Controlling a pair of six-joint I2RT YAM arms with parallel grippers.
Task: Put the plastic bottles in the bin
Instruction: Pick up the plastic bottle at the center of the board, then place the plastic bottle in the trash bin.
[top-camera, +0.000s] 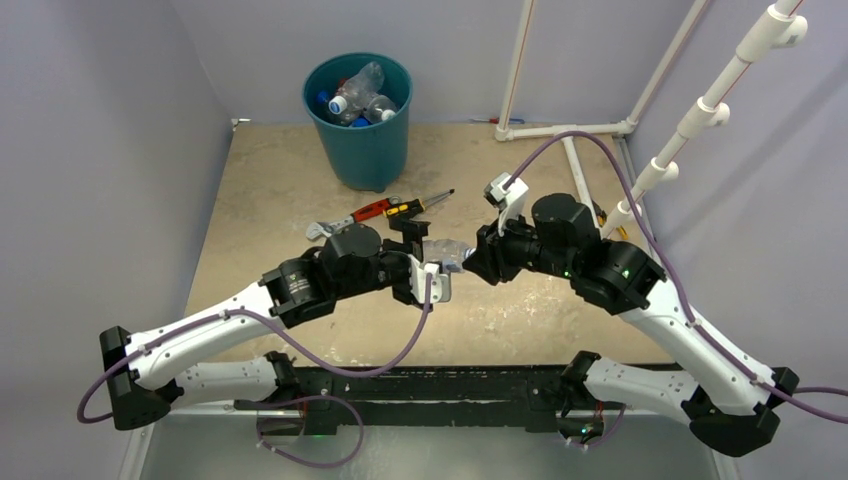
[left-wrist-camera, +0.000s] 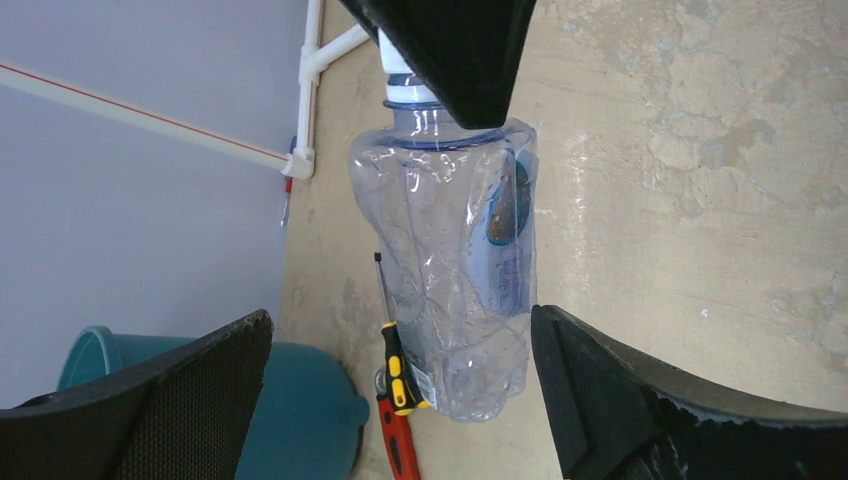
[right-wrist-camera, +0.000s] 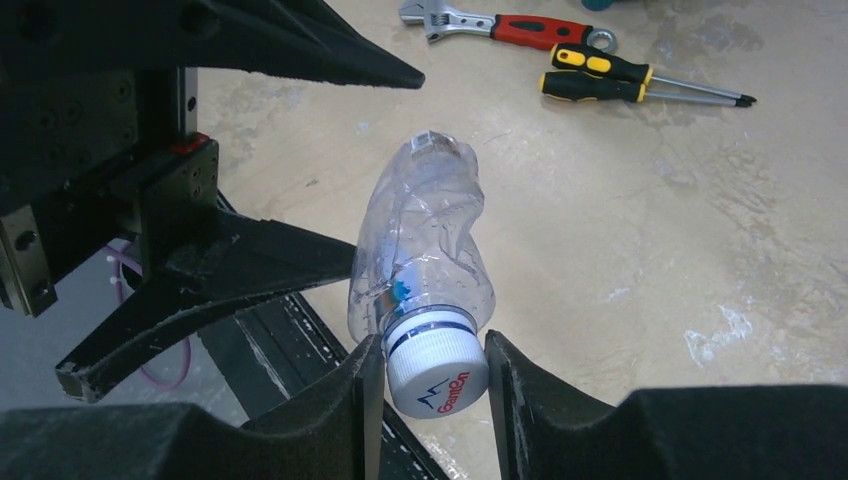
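Note:
A crumpled clear plastic bottle (top-camera: 447, 252) (left-wrist-camera: 450, 260) (right-wrist-camera: 425, 240) hangs above the table between the two arms. My right gripper (top-camera: 478, 258) (right-wrist-camera: 432, 345) is shut on its white cap (right-wrist-camera: 437, 365). My left gripper (top-camera: 422, 257) (left-wrist-camera: 400, 318) is open, one finger on each side of the bottle's lower end, and neither touches it. At the back stands the teal bin (top-camera: 360, 145) (left-wrist-camera: 290, 420), and several plastic bottles (top-camera: 360, 98) lie inside it.
A red-handled wrench (top-camera: 362, 213) (right-wrist-camera: 500, 25) and two yellow-black screwdrivers (top-camera: 420, 205) (right-wrist-camera: 600, 85) (left-wrist-camera: 398, 370) lie on the table between the bin and the grippers. A white pipe frame (top-camera: 560, 130) runs along the back right.

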